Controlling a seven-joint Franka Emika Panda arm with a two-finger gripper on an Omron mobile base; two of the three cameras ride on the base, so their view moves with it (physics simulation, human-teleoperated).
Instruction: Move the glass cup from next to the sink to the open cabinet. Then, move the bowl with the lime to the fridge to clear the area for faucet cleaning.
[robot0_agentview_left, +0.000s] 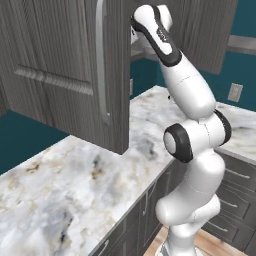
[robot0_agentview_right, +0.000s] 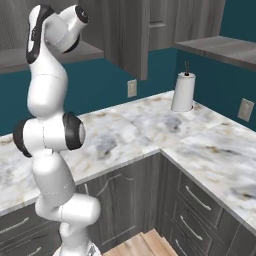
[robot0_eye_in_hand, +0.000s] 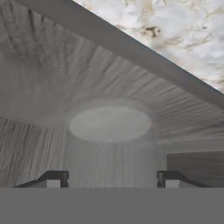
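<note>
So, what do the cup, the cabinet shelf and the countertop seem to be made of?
The glass cup: clear glass or plastic, since the shelf grain shows through it. The open cabinet shelf: dark grey wood or laminate, matte, with streaked grain. The countertop: polished marble-like stone, white with grey and tan veins.

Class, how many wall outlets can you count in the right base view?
2. One wall outlet sits left of the paper towel roll; the other outlet is at the right edge. The arm may hide others.
</note>
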